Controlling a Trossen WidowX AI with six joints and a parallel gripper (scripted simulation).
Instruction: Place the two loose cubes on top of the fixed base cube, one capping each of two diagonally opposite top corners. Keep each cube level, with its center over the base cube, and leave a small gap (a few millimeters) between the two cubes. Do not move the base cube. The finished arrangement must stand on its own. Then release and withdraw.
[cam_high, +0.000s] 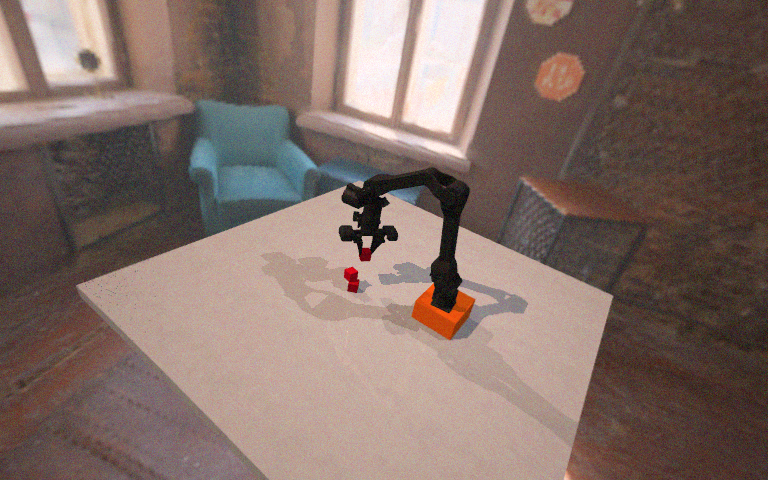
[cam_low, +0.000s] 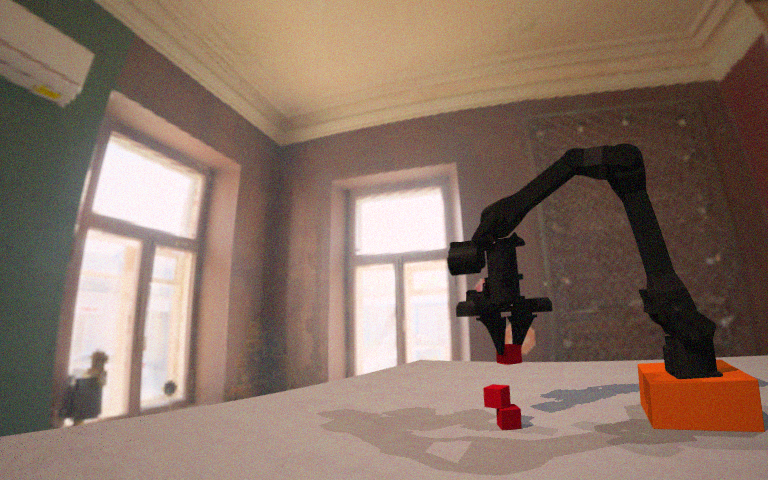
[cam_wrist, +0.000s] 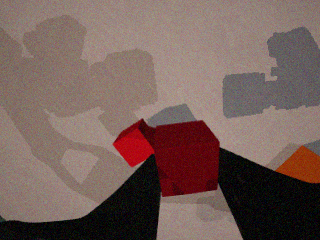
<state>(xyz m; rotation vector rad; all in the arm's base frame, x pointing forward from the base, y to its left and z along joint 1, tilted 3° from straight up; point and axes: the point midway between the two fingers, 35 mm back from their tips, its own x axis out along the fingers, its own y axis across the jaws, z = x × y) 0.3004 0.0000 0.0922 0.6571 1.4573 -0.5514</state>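
My gripper (cam_high: 365, 250) (cam_low: 509, 346) (cam_wrist: 184, 156) is shut on a red cube (cam_high: 365, 255) (cam_low: 509, 355) (cam_wrist: 187, 156) and holds it in the air, pointing down. Below it and a little to the side, the red base cube (cam_high: 353, 286) (cam_low: 509, 417) sits on the table. Another red cube (cam_high: 351, 273) (cam_low: 496, 395) rests on top of the base cube, offset over one corner. In the wrist view this placed cube (cam_wrist: 134, 143) shows as a bright red corner just left of the held cube, and the base cube is hidden.
The arm stands on an orange mount block (cam_high: 441, 316) (cam_low: 699, 403) (cam_wrist: 302, 163) to the right of the cubes. The white table (cam_high: 226, 339) (cam_low: 226, 441) carries the arm's shadows. A blue armchair (cam_high: 243, 158) stands beyond the table's far edge.
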